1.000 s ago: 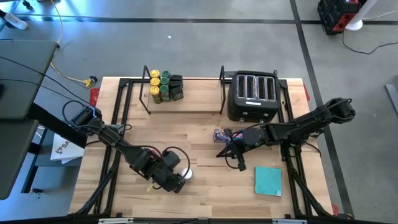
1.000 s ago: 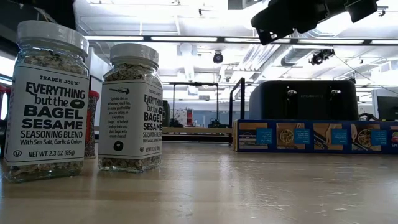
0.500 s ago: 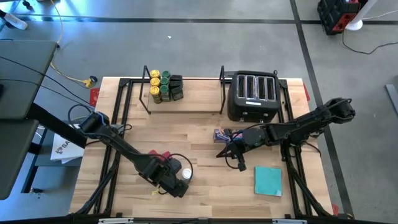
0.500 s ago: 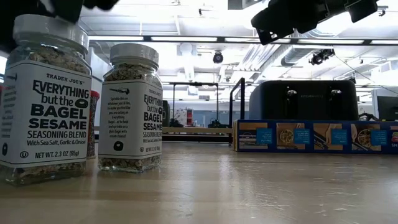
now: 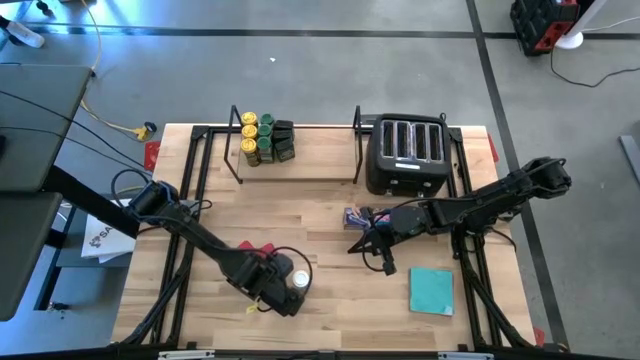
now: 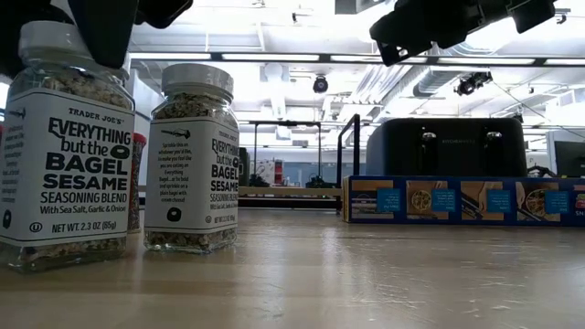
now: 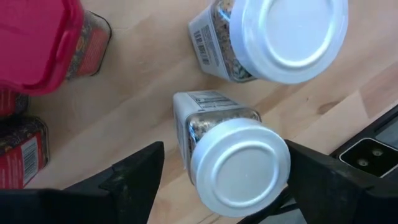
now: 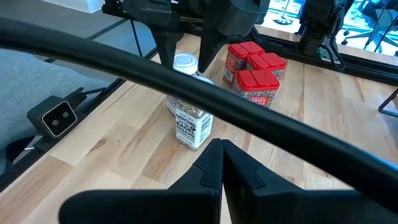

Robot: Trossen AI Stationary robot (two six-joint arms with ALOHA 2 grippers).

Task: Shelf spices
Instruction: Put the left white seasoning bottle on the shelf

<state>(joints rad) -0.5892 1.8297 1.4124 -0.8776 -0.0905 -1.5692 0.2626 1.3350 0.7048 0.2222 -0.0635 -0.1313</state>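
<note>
Two white-capped spice jars stand upright on the table near its front edge. My left gripper [image 7: 225, 155] is open and points down, one finger on each side of the lid of the nearer jar [image 7: 239, 168] [image 6: 69, 146]. The second jar [image 7: 286, 37] [image 6: 192, 155] stands just behind it. Red square tins [image 7: 37, 43] [image 8: 255, 68] stand beside them. The shelf [image 5: 295, 150] at the back holds several jars [image 5: 262, 138] at its left end. My right gripper [image 8: 221, 162] is shut and hovers at mid table. My left gripper comes at the nearer jar from above, its fingers level with the lid. One finger [image 7: 323, 180] stands right at the lid's rim [image 7: 283, 165], and I cannot tell whether it touches. The other finger [image 7: 134, 177] stands clear of the lid.
A black toaster [image 5: 408, 153] stands at the back right. A long blue box [image 6: 466, 201] lies in front of it, mostly under my right arm in the high view. A flat teal square [image 5: 432, 290] lies at the front right.
My left gripper has come down over the nearer white-capped jar, so its fingers now flank the lid. In the low view that jar has shifted a little toward the table's near edge. My right arm has kept still.
</note>
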